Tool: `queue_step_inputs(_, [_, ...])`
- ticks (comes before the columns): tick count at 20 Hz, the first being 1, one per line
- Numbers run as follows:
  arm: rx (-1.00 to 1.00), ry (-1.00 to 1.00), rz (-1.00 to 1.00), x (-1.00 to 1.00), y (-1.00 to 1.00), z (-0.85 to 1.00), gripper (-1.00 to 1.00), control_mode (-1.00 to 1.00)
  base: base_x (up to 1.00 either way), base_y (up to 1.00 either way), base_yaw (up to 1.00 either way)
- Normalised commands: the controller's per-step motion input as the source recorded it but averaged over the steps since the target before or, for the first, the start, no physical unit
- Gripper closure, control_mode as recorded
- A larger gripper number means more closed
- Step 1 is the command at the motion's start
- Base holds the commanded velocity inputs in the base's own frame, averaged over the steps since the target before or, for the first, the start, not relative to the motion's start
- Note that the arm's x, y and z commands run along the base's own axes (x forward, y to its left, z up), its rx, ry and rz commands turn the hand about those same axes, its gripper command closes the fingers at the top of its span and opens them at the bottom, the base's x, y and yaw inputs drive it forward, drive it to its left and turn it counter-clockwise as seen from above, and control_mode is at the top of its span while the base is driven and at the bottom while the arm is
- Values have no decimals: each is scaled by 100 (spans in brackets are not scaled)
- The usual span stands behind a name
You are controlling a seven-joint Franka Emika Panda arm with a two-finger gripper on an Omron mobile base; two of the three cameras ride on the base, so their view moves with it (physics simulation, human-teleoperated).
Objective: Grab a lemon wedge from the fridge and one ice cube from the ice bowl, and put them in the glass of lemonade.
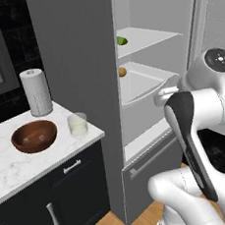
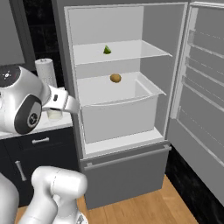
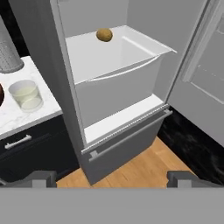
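You have the fridge [image 2: 131, 87] door swung wide so the lemon wedge [image 2: 106, 50] on its upper shelf is reachable, jaws spread and empty before it, while the glass of lemonade [image 1: 78, 124] waits beside the ice bowl [image 1: 34, 135] on the desk [image 1: 22, 169].

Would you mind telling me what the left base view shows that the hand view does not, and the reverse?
Left base view alone: the whole ice bowl on the counter and the lemon wedge on the fridge's upper shelf. Hand view alone: the open gripper. Both: the open fridge, the tan-orange oval item on its lower shelf, the glass of lemonade and the paper-towel roll.
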Motion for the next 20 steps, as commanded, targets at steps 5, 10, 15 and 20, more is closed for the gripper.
queue_step_inputs(5, [0,1,-1,0,-7,-17,-100,-100,0,0,0])
queue_step_inputs(10, [0,0,0,0,-7,-4,-100,100,3,-53,6])
queue_step_inputs(15, [0,0,0,0,0,0,-100,100,22,-69,37])
queue_step_inputs(20, [0,0,0,0,0,0,-100,100,22,-52,43])
